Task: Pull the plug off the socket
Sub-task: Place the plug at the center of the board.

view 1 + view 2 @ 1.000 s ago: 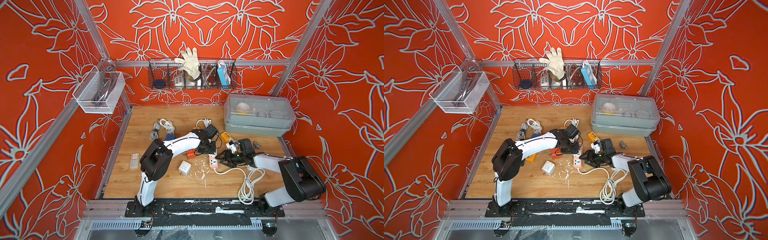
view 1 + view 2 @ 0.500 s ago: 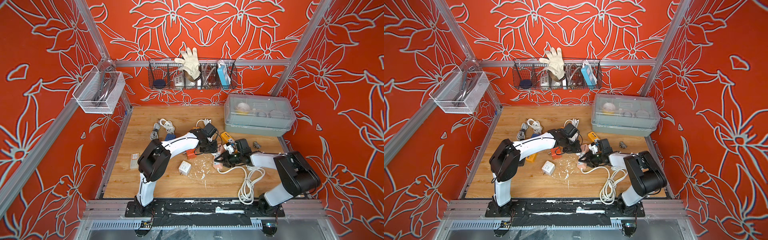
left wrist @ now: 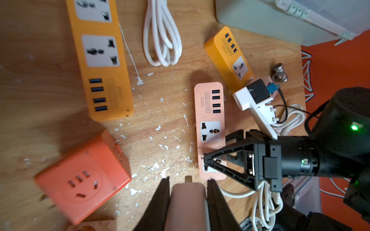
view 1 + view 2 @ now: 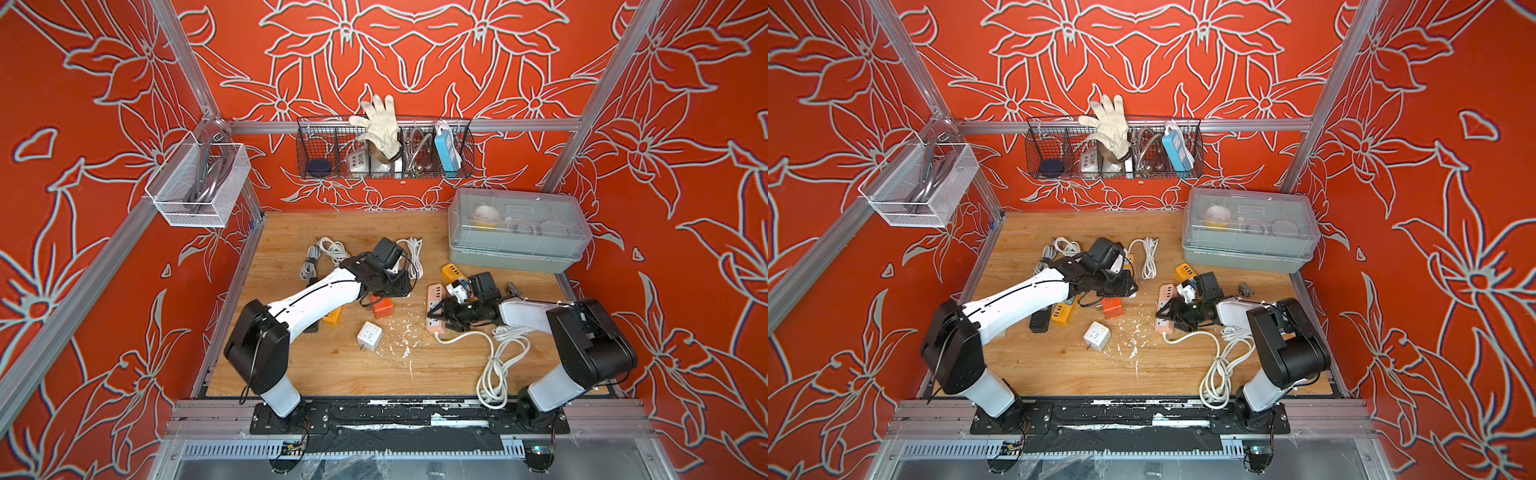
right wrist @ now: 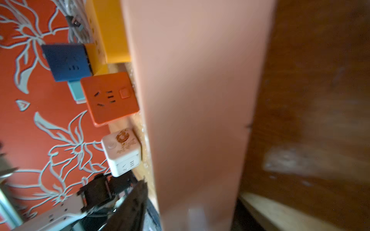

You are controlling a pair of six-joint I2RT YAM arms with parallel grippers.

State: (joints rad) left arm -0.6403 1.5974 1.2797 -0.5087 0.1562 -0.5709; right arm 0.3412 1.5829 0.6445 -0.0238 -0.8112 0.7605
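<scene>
Plug (image 3: pixel 188 200) sits clamped between the dark fingers of my left gripper (image 3: pixel 188 179), with one prong poking out ahead of the tips. It is out of the pink power strip (image 3: pixel 209 112) and held up above the table, away from that strip, not touching it. My right gripper (image 3: pixel 216 148) reaches in across the cord end of the strip, one triangular finger (image 3: pixel 230 160) lying over the last outlet. In the right wrist view the pink body fills the space between the fingers, yet I cannot tell whether they pinch it or only rest there. The strip's white cord (image 4: pixel 498 357) loops away toward the front edge of the wooden table (image 4: pixel 332 374), which is flecked with white chips. An orange cube socket (image 3: pixel 80 176) lies close to the plug, a long orange strip (image 3: pixel 100 60) and a coiled white cable (image 3: pixel 162 40) beyond it. In a top view I see a white cube socket (image 4: pixel 369 336) nearer the front and a grey lidded box (image 4: pixel 515 237) at the back right.
</scene>
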